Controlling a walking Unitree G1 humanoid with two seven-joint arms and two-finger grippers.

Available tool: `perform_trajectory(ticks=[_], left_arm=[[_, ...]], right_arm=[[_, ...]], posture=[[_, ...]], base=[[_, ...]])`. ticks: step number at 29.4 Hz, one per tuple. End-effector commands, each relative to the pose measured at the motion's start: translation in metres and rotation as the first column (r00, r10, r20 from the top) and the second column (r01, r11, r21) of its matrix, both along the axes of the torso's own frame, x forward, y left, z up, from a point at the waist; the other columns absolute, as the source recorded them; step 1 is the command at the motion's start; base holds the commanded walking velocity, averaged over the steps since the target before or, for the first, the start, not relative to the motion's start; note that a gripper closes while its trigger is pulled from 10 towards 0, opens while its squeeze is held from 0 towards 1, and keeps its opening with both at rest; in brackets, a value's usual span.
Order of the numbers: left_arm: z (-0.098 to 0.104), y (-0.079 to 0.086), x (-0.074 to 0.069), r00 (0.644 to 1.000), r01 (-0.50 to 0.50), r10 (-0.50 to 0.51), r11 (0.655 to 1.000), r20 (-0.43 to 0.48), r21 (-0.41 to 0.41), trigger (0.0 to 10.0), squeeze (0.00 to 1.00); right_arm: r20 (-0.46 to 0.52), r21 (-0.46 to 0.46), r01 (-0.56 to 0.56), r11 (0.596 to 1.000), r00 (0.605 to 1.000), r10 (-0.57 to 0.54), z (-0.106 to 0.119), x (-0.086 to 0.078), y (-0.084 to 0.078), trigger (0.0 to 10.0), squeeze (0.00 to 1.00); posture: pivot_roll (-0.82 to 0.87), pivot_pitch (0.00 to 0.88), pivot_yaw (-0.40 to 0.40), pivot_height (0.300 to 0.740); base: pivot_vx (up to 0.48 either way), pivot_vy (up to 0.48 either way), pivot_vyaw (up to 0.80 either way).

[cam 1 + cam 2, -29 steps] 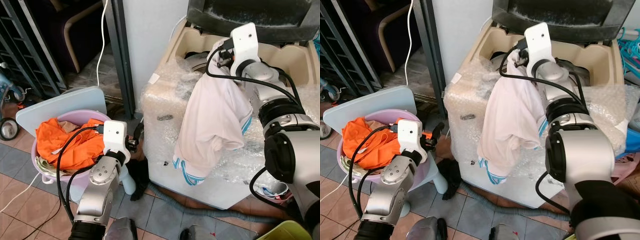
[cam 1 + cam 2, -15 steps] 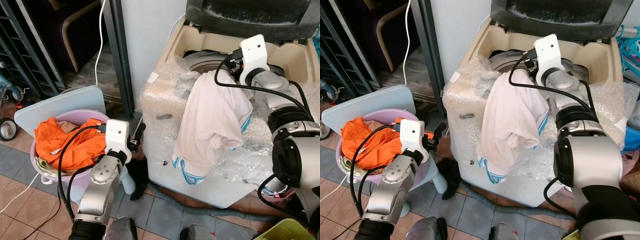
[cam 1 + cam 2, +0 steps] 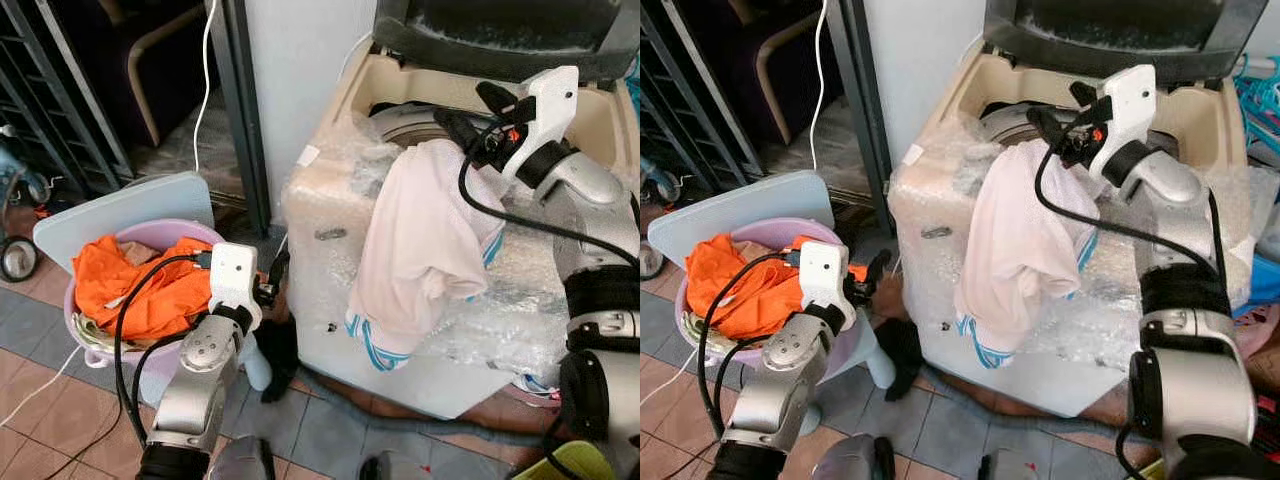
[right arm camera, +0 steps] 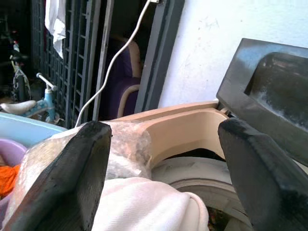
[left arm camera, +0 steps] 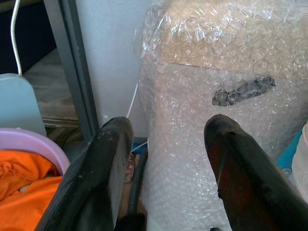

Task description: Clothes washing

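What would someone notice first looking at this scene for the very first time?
A white garment hangs draped over the front edge of the bubble-wrapped washing machine, with the right tool open just above it at the tub opening. To the left on a light blue chair, a lilac basket holds bright orange clothes, with the left tool open beside it.

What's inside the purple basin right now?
The purple basin holds a crumpled orange garment on top, with a bit of pale cloth at its edge. Anything deeper is covered by the orange garment.
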State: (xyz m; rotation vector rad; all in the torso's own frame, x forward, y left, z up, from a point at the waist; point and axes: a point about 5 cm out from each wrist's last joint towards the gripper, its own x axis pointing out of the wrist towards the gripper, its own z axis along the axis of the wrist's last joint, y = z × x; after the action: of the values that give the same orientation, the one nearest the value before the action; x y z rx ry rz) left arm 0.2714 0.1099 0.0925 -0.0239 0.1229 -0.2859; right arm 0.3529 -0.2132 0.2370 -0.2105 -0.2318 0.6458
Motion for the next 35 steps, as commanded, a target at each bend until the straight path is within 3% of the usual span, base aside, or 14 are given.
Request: perform_trajectory(ticks=[1,8,14,16,17,22,23,35], left_arm=[[0.000,0.000,0.000,1.000,0.014,-0.014,1.000,-0.005,0.009,10.0,0.00],[0.000,0.000,0.000,1.000,0.015,-0.015,1.000,-0.003,0.013,10.0,0.00],[0.000,0.001,0.000,1.000,0.013,-0.013,1.000,-0.005,0.012,10.0,0.00],[0.000,0.001,0.000,1.000,0.015,-0.015,1.000,-0.006,0.013,10.0,0.00],[0.000,0.001,0.000,1.000,0.015,-0.015,1.000,-0.007,0.013,10.0,0.00],[0.000,0.001,-0.001,1.000,0.014,-0.014,1.000,-0.007,0.012,10.0,0.00],[0.000,0.000,-0.001,1.000,0.012,-0.012,1.000,-0.008,0.012,10.0,0.00],[0.000,0.000,0.001,1.000,0.012,-0.012,1.000,-0.009,0.014,10.0,0.00]], right_arm=[[0.008,-0.021,-0.077,0.997,0.997,0.077,0.010,-0.009,0.006,10.0,1.00],[-0.139,-0.156,-0.199,0.967,0.974,0.178,-0.011,-0.037,0.004,10.0,1.00],[-0.185,-0.259,-0.201,0.945,0.970,0.156,-0.021,-0.043,0.003,10.0,1.00],[-0.191,-0.324,-0.207,0.923,0.970,0.151,-0.028,-0.044,0.007,10.0,0.15],[-0.193,-0.347,-0.198,0.917,0.972,0.136,-0.031,-0.044,0.008,10.0,0.00],[-0.196,-0.436,-0.179,0.882,0.975,0.101,-0.046,-0.043,0.012,10.0,0.00],[-0.208,-0.451,-0.192,0.871,0.972,0.106,-0.053,-0.046,0.015,0.0,0.00],[-0.208,-0.484,-0.198,0.852,0.972,0.108,-0.060,-0.046,0.019,0.0,0.00]], posture=[[-0.09,0.061,0.033,0.740],[-0.09,0.063,0.035,0.740],[-0.08,0.066,0.035,0.740],[-0.08,0.066,0.035,0.740],[-0.08,0.066,0.035,0.740],[-0.08,0.067,0.033,0.740],[-0.08,0.067,0.032,0.740],[-0.08,0.059,0.033,0.740]], base=[[0.000,0.000,0.00],[0.000,0.000,0.00],[0.000,0.000,0.00],[0.000,0.000,0.00],[0.000,0.000,0.00],[0.000,0.000,0.00],[0.000,0.000,0.00],[0.000,0.000,0.00]])
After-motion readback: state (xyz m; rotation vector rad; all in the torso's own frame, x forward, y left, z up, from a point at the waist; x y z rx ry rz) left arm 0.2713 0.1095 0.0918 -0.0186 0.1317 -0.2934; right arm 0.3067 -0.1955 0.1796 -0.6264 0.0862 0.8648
